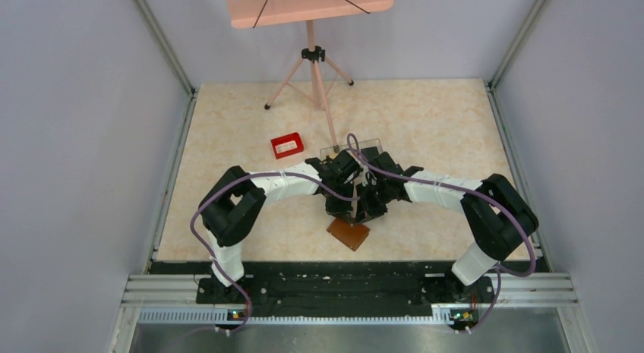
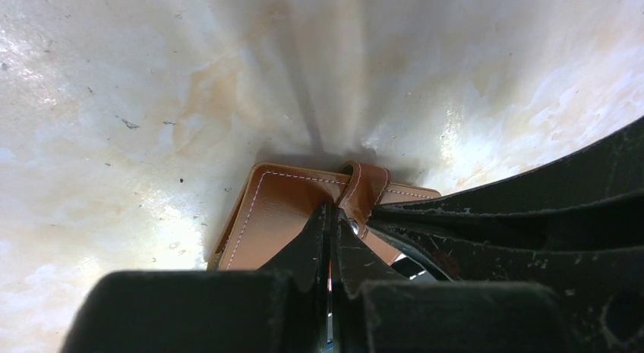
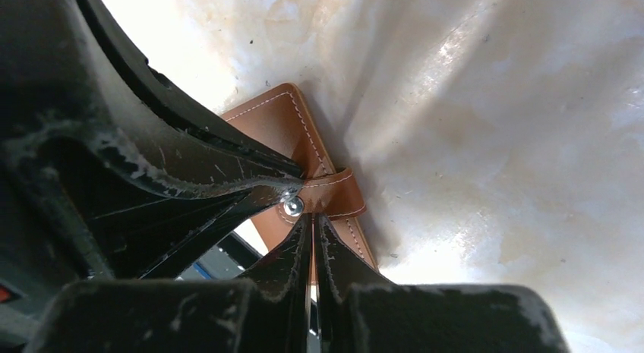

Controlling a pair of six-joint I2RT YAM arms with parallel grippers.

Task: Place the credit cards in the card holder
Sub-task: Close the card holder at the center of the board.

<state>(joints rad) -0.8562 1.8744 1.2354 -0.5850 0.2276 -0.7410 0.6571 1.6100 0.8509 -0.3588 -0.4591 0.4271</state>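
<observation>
The card holder (image 1: 348,234), a brown leather wallet with white stitching, lies closed on the table near the front edge. Its strap (image 2: 364,187) with a silver snap (image 3: 292,206) arches up from its edge. My left gripper (image 2: 332,210) and my right gripper (image 3: 313,218) meet tip to tip at this strap. Both are shut, with a thin sliver of orange leather between the fingers. In the top view the two grippers (image 1: 357,205) crowd together just above the card holder. Credit cards show in part in the clear box behind the grippers.
A small red tray (image 1: 287,145) sits at the back left of the arms. A clear plastic box (image 1: 351,149) stands just behind the grippers, partly hidden by them. A pink tripod (image 1: 311,72) stands at the back. Grey walls close in the table.
</observation>
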